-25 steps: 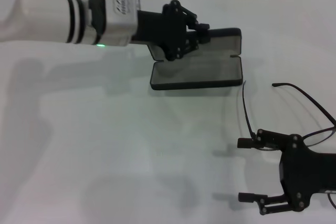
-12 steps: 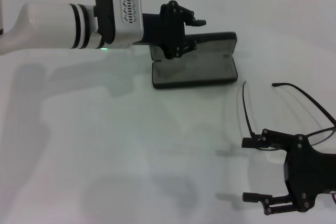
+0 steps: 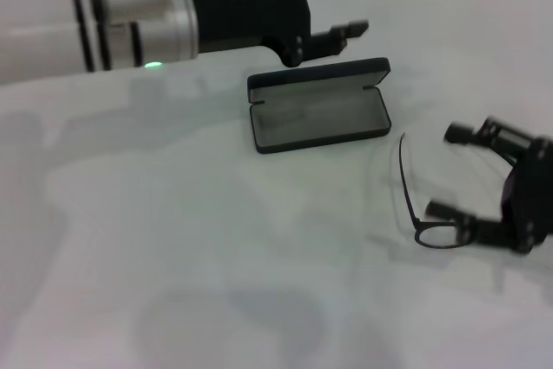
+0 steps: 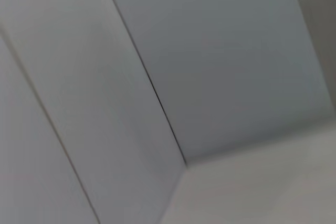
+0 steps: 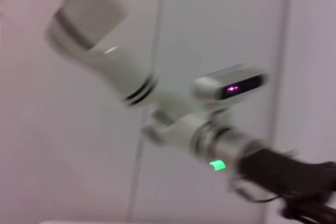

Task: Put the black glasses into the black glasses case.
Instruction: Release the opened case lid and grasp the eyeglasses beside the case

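The black glasses case lies open on the white table, its grey lining showing. My left gripper is open and hovers just behind and above the case, not touching it. The black glasses lie on the table to the right of the case. One lens rim and one long temple arm show; the rest is hidden under my right gripper. That gripper is open above the glasses, with both fingers over them. The left wrist view shows only wall panels.
The white table stretches bare to the left and front. A panelled wall stands behind it. The right wrist view shows my left arm with its green light against the wall.
My left gripper let go of the case lid and rose back behind the case. My right gripper moved away from the front edge, turned, and now hangs over the glasses.
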Robot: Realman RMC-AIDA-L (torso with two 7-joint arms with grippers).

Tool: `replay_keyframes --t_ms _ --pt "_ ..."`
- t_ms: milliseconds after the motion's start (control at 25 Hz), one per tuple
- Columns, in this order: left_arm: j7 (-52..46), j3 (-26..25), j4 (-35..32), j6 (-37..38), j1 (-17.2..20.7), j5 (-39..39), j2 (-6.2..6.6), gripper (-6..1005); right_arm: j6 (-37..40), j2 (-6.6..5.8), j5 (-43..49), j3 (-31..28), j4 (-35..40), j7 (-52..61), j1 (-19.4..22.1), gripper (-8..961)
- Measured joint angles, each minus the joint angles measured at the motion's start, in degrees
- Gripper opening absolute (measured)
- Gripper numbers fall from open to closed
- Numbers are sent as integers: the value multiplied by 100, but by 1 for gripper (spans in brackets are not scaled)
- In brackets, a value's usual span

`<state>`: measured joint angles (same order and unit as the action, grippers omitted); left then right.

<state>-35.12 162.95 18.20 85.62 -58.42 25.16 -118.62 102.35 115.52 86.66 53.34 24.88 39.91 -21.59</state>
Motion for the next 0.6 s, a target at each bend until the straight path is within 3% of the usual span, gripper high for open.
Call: replay_keyframes --t_ms 120,200,320,400,600 --pt "-396 0 -43 361 276 497 -34 520 -6 -86 173 115 732 587 1 776" --pt "-840 0 -60 479 464 816 -46 546 -29 -136 849 268 1843 1473 -8 775" --pt "-1344 -1 -66 558 824 1327 -68 546 -23 -55 2273 399 3779 3014 -154 774" --pt "-1436 0 -73 580 1029 1562 -86 545 62 -36 3030 629 4659 3847 -316 773" --pt "-1502 0 -234 572 1283 1775 -69 544 414 -30 4632 1310 5741 5334 -918 770"
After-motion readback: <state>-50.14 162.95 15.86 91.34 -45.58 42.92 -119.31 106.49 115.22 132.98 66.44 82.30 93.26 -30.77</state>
